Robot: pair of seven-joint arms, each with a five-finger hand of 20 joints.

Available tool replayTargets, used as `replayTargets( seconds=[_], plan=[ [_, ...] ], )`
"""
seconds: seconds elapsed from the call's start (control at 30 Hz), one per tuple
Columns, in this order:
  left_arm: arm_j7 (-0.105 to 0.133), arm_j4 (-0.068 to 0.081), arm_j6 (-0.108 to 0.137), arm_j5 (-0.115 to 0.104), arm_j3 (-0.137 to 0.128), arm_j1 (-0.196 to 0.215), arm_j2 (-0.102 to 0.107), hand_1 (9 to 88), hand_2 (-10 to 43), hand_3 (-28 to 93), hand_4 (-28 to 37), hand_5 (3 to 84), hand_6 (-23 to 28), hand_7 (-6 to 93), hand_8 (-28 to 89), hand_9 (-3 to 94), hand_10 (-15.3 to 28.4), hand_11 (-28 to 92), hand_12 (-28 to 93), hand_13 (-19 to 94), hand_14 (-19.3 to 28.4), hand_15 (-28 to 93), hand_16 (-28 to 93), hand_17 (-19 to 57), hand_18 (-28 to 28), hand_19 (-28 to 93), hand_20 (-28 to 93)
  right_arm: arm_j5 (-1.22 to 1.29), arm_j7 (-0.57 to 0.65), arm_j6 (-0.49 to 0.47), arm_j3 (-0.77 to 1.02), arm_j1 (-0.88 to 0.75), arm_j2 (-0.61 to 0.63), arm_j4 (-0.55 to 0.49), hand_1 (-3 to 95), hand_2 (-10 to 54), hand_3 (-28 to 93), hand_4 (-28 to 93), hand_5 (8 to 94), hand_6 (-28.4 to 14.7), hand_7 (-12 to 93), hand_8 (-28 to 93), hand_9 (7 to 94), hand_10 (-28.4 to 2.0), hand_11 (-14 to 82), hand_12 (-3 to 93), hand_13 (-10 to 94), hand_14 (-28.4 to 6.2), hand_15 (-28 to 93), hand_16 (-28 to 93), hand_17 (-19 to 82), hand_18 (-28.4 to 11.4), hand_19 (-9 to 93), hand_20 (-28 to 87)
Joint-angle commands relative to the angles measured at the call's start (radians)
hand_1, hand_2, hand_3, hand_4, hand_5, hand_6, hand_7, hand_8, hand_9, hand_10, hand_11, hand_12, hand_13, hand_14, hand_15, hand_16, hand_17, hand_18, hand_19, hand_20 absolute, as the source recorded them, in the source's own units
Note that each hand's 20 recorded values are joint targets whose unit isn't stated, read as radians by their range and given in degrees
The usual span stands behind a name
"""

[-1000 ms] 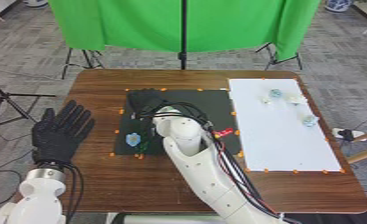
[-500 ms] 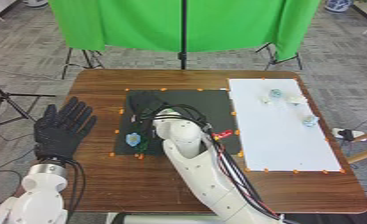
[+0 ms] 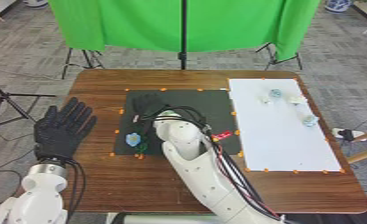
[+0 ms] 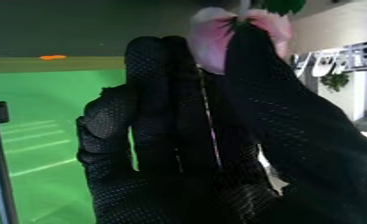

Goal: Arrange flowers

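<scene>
Pink bloom pinched at the petals over the dark mat

The right hand (image 3: 147, 104) is over the upper left part of the black mat (image 3: 212, 100) on the brown counter (image 3: 99, 187). Its thumb (image 4: 273, 100) closes toward nearly straight fingers, a narrow gap apart, pinching the pink flower (image 4: 212, 40) by its head. The left hand (image 3: 60, 132) lies open and empty at the left of the frame.

The flower looks very light, its petals soft and easily creased, its stem (image 4: 244, 7) likely stiffer. A gentle squeeze should do; the firmer hold would be just under the bloom, where stem meets petals, since a grip on petals alone may let it swing or slip.

In the right wrist view the bloom points back toward the palm, while stem and green leaf (image 4: 284, 4) run out past the fingertips. The long axis thus roughly follows the fingers; the stem's far end I cannot make out.

A blue flower (image 3: 133, 139) rests at the mat's lower left; the white board (image 3: 273, 145), right of frame, carries other blooms (image 3: 310, 121).
</scene>
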Motion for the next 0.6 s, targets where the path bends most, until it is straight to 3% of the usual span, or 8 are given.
replayTargets(
  seconds=[0.03, 0.27, 0.37, 0.47, 0.6],
  plan=[
    [-0.002, -0.011, 0.030, 0.000, -0.007, 0.030, -0.008, 28.0, 12.9, 78, -28.3, 47.0, 9.6, 20.2, -12, 39.3, 16.1, 26, 10, 28, 17.0, 47, -8, -6.5, 16.1, 40, 14, -0.127, 0.028, -0.038, -0.039, -0.001, 0.034, -0.048, 52.8, -9.5, 80, -28, 58.8, -2.2, 18, -14, 59.5, -14.8, 12.6, 13.6, 55, -11.6, 55, 35, 29, -24.7, 84, 48],
    [-0.009, -0.011, 0.049, 0.031, 0.001, 0.030, -0.010, 27.9, 12.5, 78, -28.3, 46.6, 9.8, 20.2, -12, 39.4, 16.2, 27, 10, 28, 17.1, 47, -8, -6.4, 16.1, 40, 14, -0.055, 0.079, -0.074, -0.045, -0.012, 0.035, -0.092, 46.2, -9.5, 87, -28, 55.8, -2.9, 17, -14, 54.6, -16.4, 10.9, 12.4, 54, -14.0, 58, 24, 28, -25.3, 84, 48],
    [-0.029, -0.009, 0.039, 0.040, -0.003, 0.028, -0.022, 27.8, 12.3, 78, -28.3, 46.4, 9.8, 20.3, -12, 39.3, 16.2, 27, 10, 28, 17.1, 47, -8, -6.4, 16.2, 40, 14, 0.039, 0.133, -0.082, -0.037, -0.018, 0.051, -0.130, 46.0, -9.5, 87, -28, 54.5, -3.4, 17, -14, 53.4, -16.9, 10.6, 12.4, 53, -14.3, 57, 23, 28, -25.4, 84, 48],
    [-0.041, -0.018, 0.026, 0.072, -0.022, 0.046, -0.037, 27.8, 12.1, 78, -28.3, 46.1, 9.8, 20.1, -12, 39.1, 16.3, 27, 10, 28, 17.1, 47, -8, -6.5, 16.2, 40, 14, 0.147, 0.171, -0.069, -0.008, -0.041, 0.090, -0.210, 45.7, -9.5, 87, -28, 54.0, -3.8, 17, -14, 52.6, -17.3, 10.7, 12.4, 53, -14.6, 56, 22, 28, -25.5, 83, 47],
    [-0.036, -0.027, 0.011, 0.071, -0.047, 0.072, -0.044, 27.7, 11.8, 78, -28.3, 46.0, 9.8, 20.2, -12, 39.1, 16.3, 26, 10, 28, 17.0, 47, -8, -6.5, 16.2, 40, 14, 0.188, 0.210, -0.044, 0.037, -0.056, 0.151, -0.299, 45.3, -9.5, 86, -28, 52.6, -4.1, 16, -13, 50.7, -17.7, 10.7, 12.7, 51, -15.1, 56, 21, 28, -25.6, 83, 47]
  ],
)
